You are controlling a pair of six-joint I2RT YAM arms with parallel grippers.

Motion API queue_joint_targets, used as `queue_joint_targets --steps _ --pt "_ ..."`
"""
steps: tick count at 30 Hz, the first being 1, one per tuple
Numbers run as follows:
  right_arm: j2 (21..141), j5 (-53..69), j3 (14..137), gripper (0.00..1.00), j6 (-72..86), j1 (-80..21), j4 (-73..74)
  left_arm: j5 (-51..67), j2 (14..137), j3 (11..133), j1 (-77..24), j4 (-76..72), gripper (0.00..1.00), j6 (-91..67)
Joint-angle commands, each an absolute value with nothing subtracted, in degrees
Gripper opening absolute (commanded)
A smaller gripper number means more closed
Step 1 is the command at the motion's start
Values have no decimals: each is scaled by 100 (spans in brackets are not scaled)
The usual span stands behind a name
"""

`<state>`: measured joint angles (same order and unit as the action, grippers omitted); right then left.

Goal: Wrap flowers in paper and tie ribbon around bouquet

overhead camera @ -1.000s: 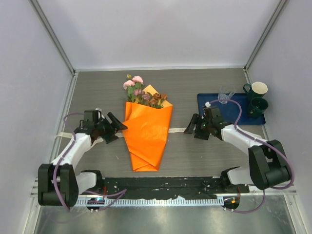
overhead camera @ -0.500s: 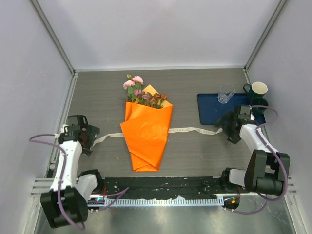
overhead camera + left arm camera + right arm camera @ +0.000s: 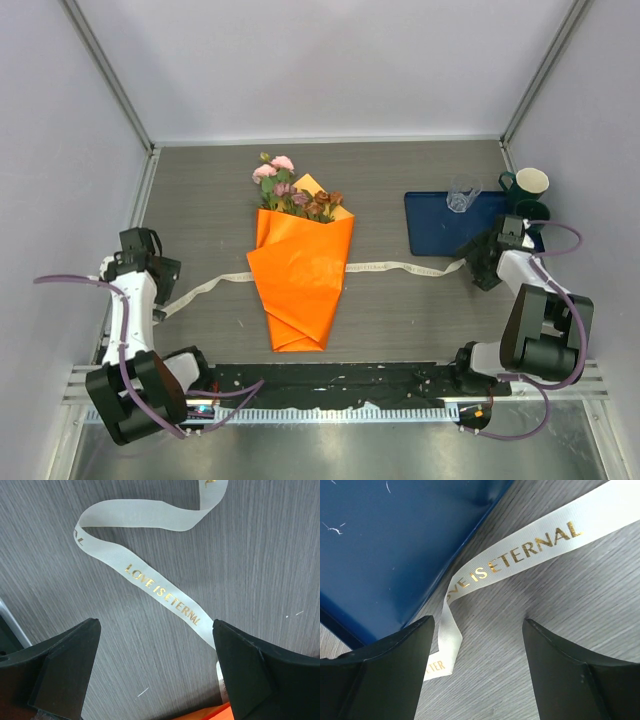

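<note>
Top external view: the bouquet (image 3: 300, 265) is lying flat at the centre of the table (image 3: 200, 190). The flowers (image 3: 288, 188) are pointing toward the far wall and the folded tip of the orange paper (image 3: 298, 290) is pointing toward my bases. The ribbon (image 3: 395, 267) is lying across the table at the cone's mid-height. It is going out of sight at the paper and coming out on both sides, one run to the left and one to the right. Whether it is passing under or around the cone, I cannot tell.

My left gripper (image 3: 158, 280) is hovering near the left run. In the left wrist view its jaws are standing fully apart around nothing (image 3: 154, 625). The ribbon (image 3: 160, 590), printed LOVE IS ETERNAL in gold, is lying loose on the wood grain below them.

My right gripper (image 3: 483, 268) is hovering over the right end of the ribbon. In the right wrist view its jaws are standing wide apart (image 3: 478, 621) and are clamping nothing. The ribbon (image 3: 530, 555) is curling on the table between them, beside the edge of the blue tray (image 3: 395, 545).

The tray is carrying a clear cup (image 3: 460, 195), and two green mugs (image 3: 528, 200) are standing at its right end.
</note>
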<state>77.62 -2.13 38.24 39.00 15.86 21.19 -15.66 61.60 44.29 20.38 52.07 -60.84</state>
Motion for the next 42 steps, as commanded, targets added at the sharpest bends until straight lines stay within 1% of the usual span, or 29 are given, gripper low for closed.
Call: queue_joint_targets --steps 1,3,4,6,7,9,10,12,18,21,25,32,35,42 --pt "7717 121 3569 73 3850 1538 1644 -1793 5854 4201 2065 5133 100 -6029" --pt "7603 237 3446 66 3937 1538 1477 -1793 5871 4123 2057 5124 100 -6029" --pt "7576 324 3306 58 3972 1512 1337 -1836 5915 4105 2065 5124 100 -6029" --pt "7541 431 3261 47 3964 1459 1116 -1898 5985 4061 2065 5133 100 -6021" --pt "7506 465 3296 35 3920 1442 1108 -1907 6081 4069 2057 5168 100 -6021" --pt "7384 536 3313 23 3815 1398 1134 -1898 6178 4113 2057 5194 100 -5985" --pt "7209 536 3305 11 3788 1397 1125 -1881 6214 4122 2065 5177 100 -5985" --pt "6971 553 3322 0 3771 1380 1291 -1828 6310 4122 2065 5107 100 -5933" --pt "6136 422 3638 0 3700 898 1933 -1793 6661 4210 2022 5124 100 -5941" --pt "5881 316 3718 0 3656 642 2021 -1732 6846 4210 1978 5098 100 -6020" --pt "5801 132 3744 0 3595 124 2030 -1311 7250 4227 1907 5010 100 -6275" --pt "5836 369 3586 0 3516 35 1942 -1073 7584 4394 1758 4922 100 -6995" --pt "5818 439 3568 0 3472 18 1890 -1002 7927 4456 1749 4861 100 -7251" --pt "5827 457 3595 0 3419 0 1854 -1239 8349 4535 1608 4606 100 -7716"
